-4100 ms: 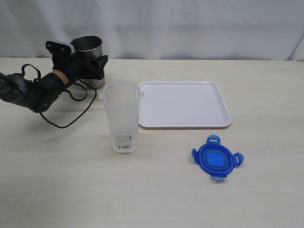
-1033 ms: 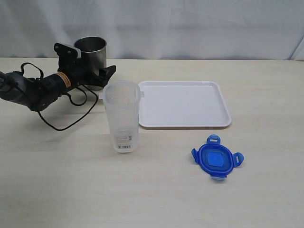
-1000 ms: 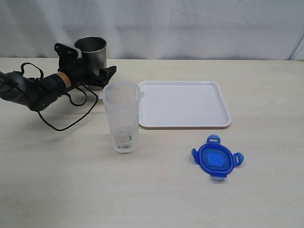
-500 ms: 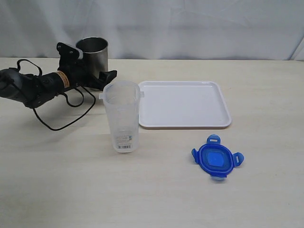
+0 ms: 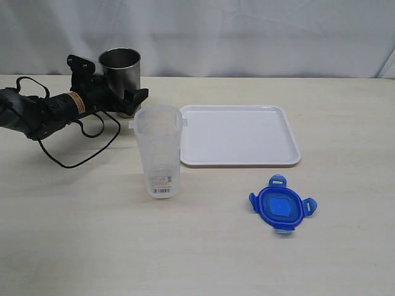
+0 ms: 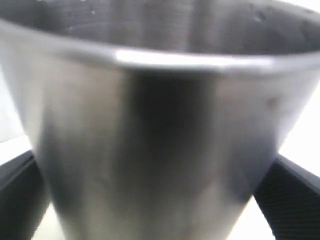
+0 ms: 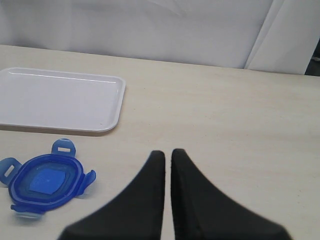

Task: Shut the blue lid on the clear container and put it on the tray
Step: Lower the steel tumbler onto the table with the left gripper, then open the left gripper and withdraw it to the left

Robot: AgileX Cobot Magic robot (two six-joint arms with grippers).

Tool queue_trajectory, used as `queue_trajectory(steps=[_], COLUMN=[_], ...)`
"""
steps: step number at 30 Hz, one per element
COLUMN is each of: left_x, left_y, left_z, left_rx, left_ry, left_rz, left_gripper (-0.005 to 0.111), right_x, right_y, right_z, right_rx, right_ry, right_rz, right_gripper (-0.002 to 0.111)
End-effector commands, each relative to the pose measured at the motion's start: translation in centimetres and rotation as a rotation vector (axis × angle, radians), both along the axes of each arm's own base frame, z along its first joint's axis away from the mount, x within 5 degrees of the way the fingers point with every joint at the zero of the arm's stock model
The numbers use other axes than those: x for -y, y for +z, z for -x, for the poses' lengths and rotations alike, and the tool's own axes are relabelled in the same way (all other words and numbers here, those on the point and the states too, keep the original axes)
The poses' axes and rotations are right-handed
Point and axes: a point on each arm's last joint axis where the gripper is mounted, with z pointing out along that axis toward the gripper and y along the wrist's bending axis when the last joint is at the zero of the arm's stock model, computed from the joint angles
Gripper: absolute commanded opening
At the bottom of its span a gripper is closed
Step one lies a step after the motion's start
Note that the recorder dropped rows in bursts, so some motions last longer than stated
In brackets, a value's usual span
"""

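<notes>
The clear container [image 5: 158,151] stands upright and uncovered near the middle of the table. To its right the blue lid [image 5: 282,209] lies flat on the table, also seen as the blue lid [image 7: 45,180] in the right wrist view. The white tray [image 5: 237,135] lies behind them with nothing on it. My left gripper [image 5: 123,95] is at the back left, open, its fingers [image 6: 15,200] straddling a grey metal tumbler [image 5: 120,68]. My right gripper [image 7: 167,152] is shut on nothing, a little to the side of the lid, and is out of the exterior view.
The tumbler [image 6: 150,140] fills the left wrist view. A black cable [image 5: 80,154] hangs in a loop from the left arm, left of the container. The tray [image 7: 55,97] lies beyond the lid in the right wrist view. A white curtain backs the table.
The left arm has moved slightly down and to the right, its gripper staying around the tumbler, which has shifted slightly to the right. Container, lid and tray have not moved.
</notes>
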Motion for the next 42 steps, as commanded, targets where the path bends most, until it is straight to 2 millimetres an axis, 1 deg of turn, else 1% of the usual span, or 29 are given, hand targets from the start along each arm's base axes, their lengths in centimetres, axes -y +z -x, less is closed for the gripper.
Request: queue_trajectory(steps=[1, 5, 7, 8, 11, 18, 20, 24, 25, 28, 31, 34, 35, 38, 41, 42], left_x=[-0.1, -0.5, -1.2, -2.0, -3.1, -2.7, -2.8, -3.7, -3.8, -4.0, -4.3, -4.5, -4.6, -4.9, -5.4, -5.8], left_y=[1.4, 1.9, 2.1, 2.3, 2.5, 1.6, 1.5, 2.2, 2.4, 3.8, 4.9, 7.7, 8.9, 10.8, 13.2, 13.6], left_z=[0.0, 0.2, 0.3, 0.7, 1.5, 2.9, 3.7, 5.5, 6.4, 8.4, 9.9, 11.9, 12.9, 14.8, 16.6, 17.1], left_rx=[0.019, -0.004, -0.02, -0.001, 0.024, 0.016, -0.003, -0.011, -0.017, -0.031, -0.059, -0.067, -0.063, -0.078, -0.08, -0.116], left_ry=[-0.009, 0.034, 0.08, 0.08, 0.073, 0.003, 0.001, 0.028, 0.039, 0.073, 0.102, 0.129, 0.138, 0.172, 0.224, 0.263], left_rz=[0.022, -0.018, -0.047, -0.063, -0.017, -0.006, 0.001, 0.021, 0.007, 0.02, 0.001, -0.031, -0.022, -0.042, -0.09, -0.107], left_gripper=[0.097, 0.097, 0.097, 0.097, 0.097, 0.097, 0.097, 0.097, 0.097, 0.097, 0.097, 0.097, 0.097, 0.097, 0.097, 0.097], right_x=[0.0, 0.0, 0.0, 0.0, 0.0, 0.0, 0.0, 0.0, 0.0, 0.0, 0.0, 0.0, 0.0, 0.0, 0.0, 0.0], right_y=[-0.1, -0.1, -0.1, -0.1, -0.1, -0.1, -0.1, -0.1, -0.1, -0.1, -0.1, -0.1, -0.1, -0.1, -0.1, -0.1], right_z=[0.0, 0.0, 0.0, 0.0, 0.0, 0.0, 0.0, 0.0, 0.0, 0.0, 0.0, 0.0, 0.0, 0.0, 0.0, 0.0], right_rx=[0.002, 0.002, 0.002, 0.002, 0.002, 0.002, 0.002, 0.002, 0.002, 0.002, 0.002, 0.002, 0.002, 0.002, 0.002, 0.002], right_ry=[-0.007, -0.007, -0.007, -0.007, -0.007, -0.007, -0.007, -0.007, -0.007, -0.007, -0.007, -0.007, -0.007, -0.007, -0.007, -0.007], right_rz=[0.001, 0.001, 0.001, 0.001, 0.001, 0.001, 0.001, 0.001, 0.001, 0.001, 0.001, 0.001, 0.001, 0.001, 0.001, 0.001], right_gripper=[0.005, 0.005, 0.005, 0.005, 0.005, 0.005, 0.005, 0.005, 0.005, 0.005, 0.005, 0.005, 0.005, 0.005, 0.005, 0.005])
